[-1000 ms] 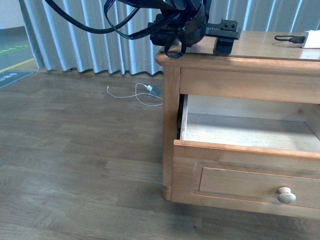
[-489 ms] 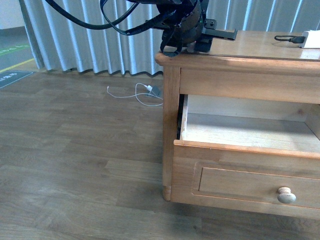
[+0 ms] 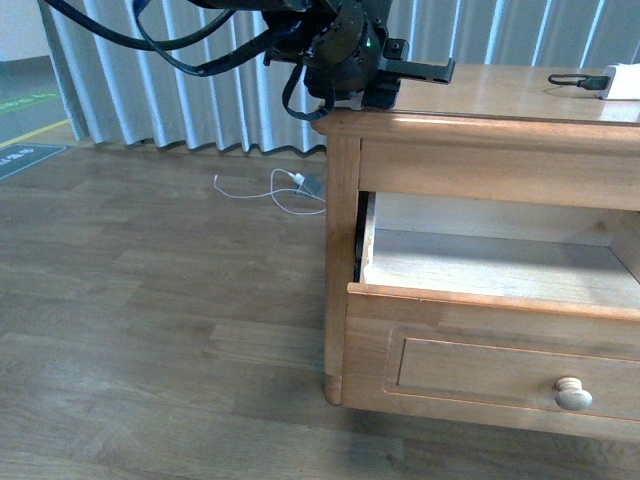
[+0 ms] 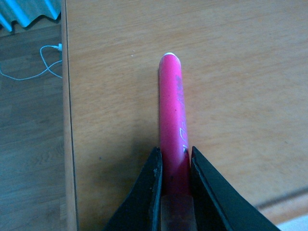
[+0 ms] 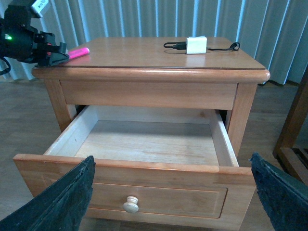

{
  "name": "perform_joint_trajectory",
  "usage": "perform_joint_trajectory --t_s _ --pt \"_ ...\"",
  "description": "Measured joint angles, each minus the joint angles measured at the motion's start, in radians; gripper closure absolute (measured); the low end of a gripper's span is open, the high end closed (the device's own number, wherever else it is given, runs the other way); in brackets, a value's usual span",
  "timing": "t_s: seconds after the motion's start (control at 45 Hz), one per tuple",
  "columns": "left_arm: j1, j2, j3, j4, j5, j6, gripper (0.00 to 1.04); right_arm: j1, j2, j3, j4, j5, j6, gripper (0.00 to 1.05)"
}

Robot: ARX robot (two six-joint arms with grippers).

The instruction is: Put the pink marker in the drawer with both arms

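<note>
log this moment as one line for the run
left gripper: shut on pink marker, over cabinet top | right gripper: open, facing drawer | drawer: open, marker not inside

Held pink marker (image 4: 172, 115), open drawer (image 5: 144, 166).
The left tool (image 4: 175, 154) pinches the marker's end, level; the drawer is pulled out, pale wood inside.

The left arm (image 3: 335, 45) reaches in from high up and bends down at the wrist. The left gripper (image 4: 174, 155) points out flat. Its two black fingers (image 4: 151, 192) squeeze tight on the pink marker (image 4: 172, 110), one on each side. The right gripper (image 5: 172, 161) hangs with its two dark fingers (image 5: 67, 202) spread very wide, holding nothing.
</note>
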State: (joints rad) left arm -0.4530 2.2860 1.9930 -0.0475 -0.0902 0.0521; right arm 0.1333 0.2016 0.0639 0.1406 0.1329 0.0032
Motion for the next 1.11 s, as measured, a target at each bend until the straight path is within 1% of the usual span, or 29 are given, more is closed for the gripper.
perform_joint_trajectory --t_s 0.133,0.267,0.489,0.689,0.756,0.844,0.978,1.111 --pt "0.002 -0.089 -0.122 0.059 0.064 0.01 0.9 0.0 0.0 0.0 0.0 0.0 0.0 0.09" --pt "-0.003 -0.215 -0.268 0.125 0.154 0.037 0.9 0.0 0.0 0.0 0.0 0.0 0.0 0.09" --pt "-0.057 -0.428 -0.531 0.172 0.307 0.128 0.9 0.0 0.0 0.0 0.0 0.0 0.0 0.09" --pt "-0.093 -0.447 -0.62 0.18 0.336 0.184 0.9 0.0 0.0 0.0 0.0 0.0 0.0 0.09" --pt "-0.097 -0.434 -0.625 0.183 0.327 0.189 0.9 0.0 0.0 0.0 0.0 0.0 0.0 0.09" --pt "-0.103 -0.39 -0.625 0.196 0.29 0.198 0.9 0.0 0.0 0.0 0.0 0.0 0.0 0.09" --pt "-0.104 -0.29 -0.592 0.198 0.269 0.187 0.9 0.0 0.0 0.0 0.0 0.0 0.0 0.09" --pt "-0.109 -0.174 -0.504 0.192 0.265 0.151 0.9 0.0 0.0 0.0 0.0 0.0 0.0 0.09"
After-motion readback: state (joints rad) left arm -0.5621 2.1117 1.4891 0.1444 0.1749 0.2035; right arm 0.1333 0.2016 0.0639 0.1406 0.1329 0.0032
